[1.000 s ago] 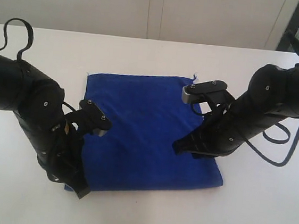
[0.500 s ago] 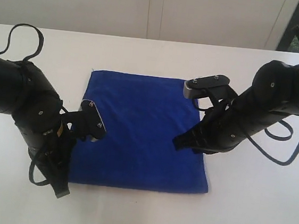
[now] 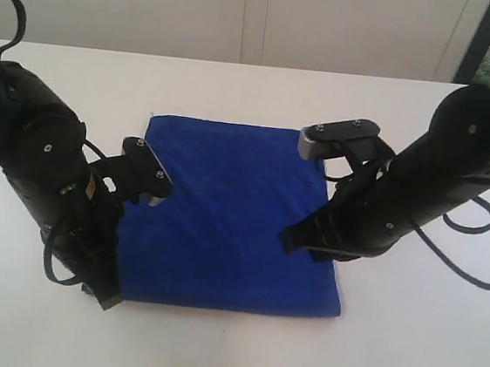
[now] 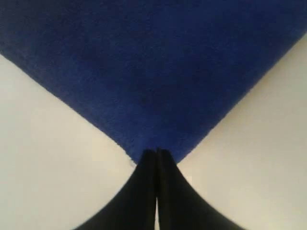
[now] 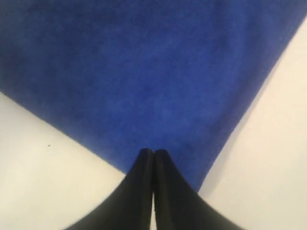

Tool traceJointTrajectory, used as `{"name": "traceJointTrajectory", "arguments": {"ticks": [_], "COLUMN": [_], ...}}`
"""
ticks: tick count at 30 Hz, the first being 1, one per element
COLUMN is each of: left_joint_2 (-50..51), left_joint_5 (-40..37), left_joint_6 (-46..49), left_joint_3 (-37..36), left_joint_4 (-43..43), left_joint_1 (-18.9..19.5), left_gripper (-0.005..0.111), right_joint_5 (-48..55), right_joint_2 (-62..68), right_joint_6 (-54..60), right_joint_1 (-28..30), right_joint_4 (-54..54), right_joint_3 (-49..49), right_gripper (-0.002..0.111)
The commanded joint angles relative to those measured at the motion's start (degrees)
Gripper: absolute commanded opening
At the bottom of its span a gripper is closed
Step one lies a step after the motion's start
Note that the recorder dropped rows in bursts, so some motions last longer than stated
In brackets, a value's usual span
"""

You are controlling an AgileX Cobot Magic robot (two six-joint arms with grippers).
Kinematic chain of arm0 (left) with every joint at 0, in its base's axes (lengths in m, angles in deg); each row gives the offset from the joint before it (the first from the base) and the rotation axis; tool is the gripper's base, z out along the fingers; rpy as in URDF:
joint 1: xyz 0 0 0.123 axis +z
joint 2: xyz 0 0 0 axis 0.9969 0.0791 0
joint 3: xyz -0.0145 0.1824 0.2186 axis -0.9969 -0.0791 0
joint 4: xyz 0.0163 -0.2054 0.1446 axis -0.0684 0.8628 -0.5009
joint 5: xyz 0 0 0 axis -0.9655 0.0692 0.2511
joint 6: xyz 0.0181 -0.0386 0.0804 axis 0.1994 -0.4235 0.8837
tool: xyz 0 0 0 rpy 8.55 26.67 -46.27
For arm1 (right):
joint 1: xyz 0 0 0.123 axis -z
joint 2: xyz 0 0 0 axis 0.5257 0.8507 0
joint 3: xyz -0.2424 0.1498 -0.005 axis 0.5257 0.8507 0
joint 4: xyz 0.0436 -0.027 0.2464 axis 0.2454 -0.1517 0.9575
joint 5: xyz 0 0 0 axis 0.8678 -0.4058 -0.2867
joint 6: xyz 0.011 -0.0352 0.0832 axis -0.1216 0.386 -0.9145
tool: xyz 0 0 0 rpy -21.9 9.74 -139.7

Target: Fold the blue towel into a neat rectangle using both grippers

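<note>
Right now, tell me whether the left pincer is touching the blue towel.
Touching: the left wrist view shows the left pincer shut on the blue towel at its corner, no gap.

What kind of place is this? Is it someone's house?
Probably a robot lab or test room, not a home: two black robot arms work on a blue towel on a bare white table, with plain pale wall panels behind.

On my feed the right pincer (image 5: 153,152) has its jaws pressed together. Its tips sit over the blue towel (image 5: 144,72) near a corner, with pale surface (image 5: 43,167) on both sides.
</note>
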Motion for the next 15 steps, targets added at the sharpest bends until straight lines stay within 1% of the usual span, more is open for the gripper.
{"name": "traceJointTrajectory", "arguments": {"ticks": [1, 5, 10, 15], "left_joint_2": [-0.7, -0.7, -0.5, 1.3], "left_joint_5": [-0.7, 1.3, 3.1, 4.2], "left_joint_6": [2.7, 2.7, 2.7, 2.7], "left_joint_3": [0.1, -0.1, -1.5, -3.3], "left_joint_4": [6.4, 6.6, 6.9, 6.9], "left_joint_1": [-0.3, -0.3, -0.3, -0.3], "left_gripper": [0.000, 0.000, 0.000, 0.000], "right_joint_5": [-1.8, -6.1, -9.9, -11.0], "right_joint_2": [0.1, 3.1, 6.8, 9.7], "right_joint_6": [-3.0, -4.2, -4.3, -4.7], "right_joint_1": [-2.5, -2.7, -2.7, -2.7], "right_joint_4": [0.3, 0.3, 0.2, 0.2], "right_joint_3": [2.7, 6.1, 8.0, 8.4], "right_gripper": [0.000, 0.000, 0.000, 0.000]}}
